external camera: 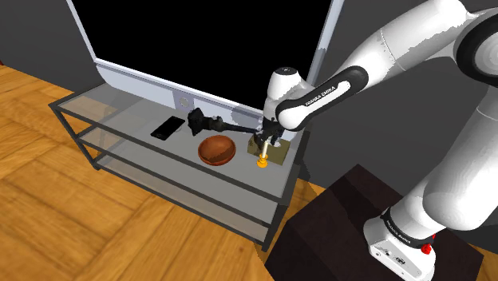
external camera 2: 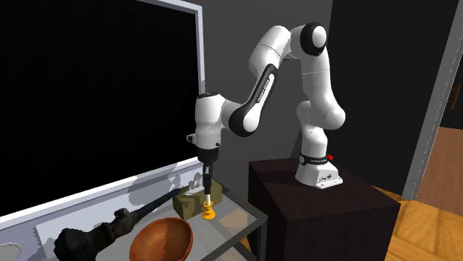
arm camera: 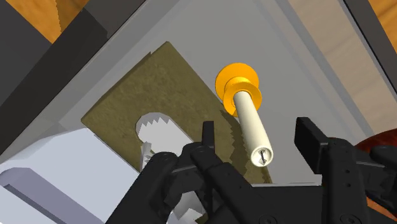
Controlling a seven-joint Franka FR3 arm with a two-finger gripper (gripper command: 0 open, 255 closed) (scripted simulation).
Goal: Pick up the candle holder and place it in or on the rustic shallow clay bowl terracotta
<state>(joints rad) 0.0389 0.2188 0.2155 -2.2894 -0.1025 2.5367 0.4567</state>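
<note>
Holder point(external camera: 261, 165) stands upright on the glass shelf point(external camera: 128, 120), orange base down and cream candle up. It is near the shelf end closest to the stand point(external camera: 335, 215) and just beside an olive block point(external camera: 274, 152). The bowl point(external camera: 216, 149) sits near it toward the shoulder view's left, apart from it. Bare glass lies between holder and front edge, with more open glass in front of the bowl. The TV point(external camera: 207, 40) closes off the back edge.

Gripper point(external camera: 267, 142) hangs straight above the holder. Fingers point(arm camera: 207, 137) are spread with the candle top between them, and no contact shows (gaps on both sides in the wrist view).

The shoulder view also has a black phone point(external camera: 167, 127) and a dark knobbly object point(external camera: 209, 122) behind the bowl. The second exterior view shows the gripper point(external camera 2: 207, 178) above the holder point(external camera 2: 208, 213), with the block point(external camera 2: 187, 200) behind, the bowl point(external camera 2: 162, 239) in front, and the shelf's corner edge by the stand. The wrist view looks down the candle of the holder point(arm camera: 237, 83) between the gripper point(arm camera: 259, 130) tips, with the block point(arm camera: 159, 95) beside its base.
</note>
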